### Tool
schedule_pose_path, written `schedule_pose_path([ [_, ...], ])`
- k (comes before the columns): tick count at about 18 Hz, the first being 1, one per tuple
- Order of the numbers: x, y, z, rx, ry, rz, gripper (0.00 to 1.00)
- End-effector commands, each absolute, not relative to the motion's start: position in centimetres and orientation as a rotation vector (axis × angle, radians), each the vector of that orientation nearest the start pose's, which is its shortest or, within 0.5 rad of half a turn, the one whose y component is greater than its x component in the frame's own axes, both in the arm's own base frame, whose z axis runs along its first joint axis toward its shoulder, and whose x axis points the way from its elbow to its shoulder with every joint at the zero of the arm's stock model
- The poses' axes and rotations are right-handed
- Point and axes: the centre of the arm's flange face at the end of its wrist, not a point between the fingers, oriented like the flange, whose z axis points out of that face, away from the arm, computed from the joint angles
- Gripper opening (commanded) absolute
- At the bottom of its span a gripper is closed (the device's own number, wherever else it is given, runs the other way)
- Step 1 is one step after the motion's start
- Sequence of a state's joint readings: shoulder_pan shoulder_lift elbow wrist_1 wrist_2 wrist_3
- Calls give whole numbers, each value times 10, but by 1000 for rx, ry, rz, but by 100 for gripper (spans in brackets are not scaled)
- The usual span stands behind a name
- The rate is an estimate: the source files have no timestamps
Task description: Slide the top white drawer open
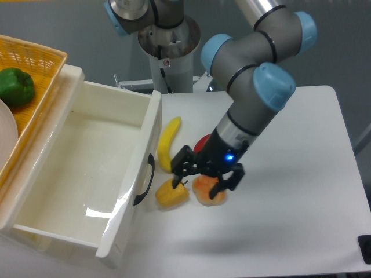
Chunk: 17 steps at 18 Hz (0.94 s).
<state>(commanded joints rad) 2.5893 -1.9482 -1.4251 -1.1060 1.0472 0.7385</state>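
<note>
Top white drawer (87, 168): one, pulled far out at left of the table (290, 220), inside bare, one curved black handle (144, 180) on its front. Gripper (200, 179): one, fingers spread, holding nothing, clear of the handle, above the fruit. On the table: one banana (167, 142), one yellow piece (171, 194), one orange (208, 190), something red (202, 142) behind. At upper left, one wicker basket (40, 63), one green pepper (15, 86).

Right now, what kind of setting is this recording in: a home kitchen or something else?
Most likely a robotics lab staged as a kitchen. The arm's pedestal is mounted at a plain white table, with a loose banana, a wicker basket holding a green pepper, and the top white drawer pulled open.
</note>
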Motion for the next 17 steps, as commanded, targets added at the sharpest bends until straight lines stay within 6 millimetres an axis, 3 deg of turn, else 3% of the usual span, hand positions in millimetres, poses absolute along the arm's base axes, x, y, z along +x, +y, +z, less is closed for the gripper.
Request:
schedule_pose_path([
  [4, -490, 475, 356, -2768, -30, -59, 100],
  [9, -515, 468, 327, -2812, 174, 2, 100],
  [17, -555, 458, 290, -3019, 480, 158, 100],
])
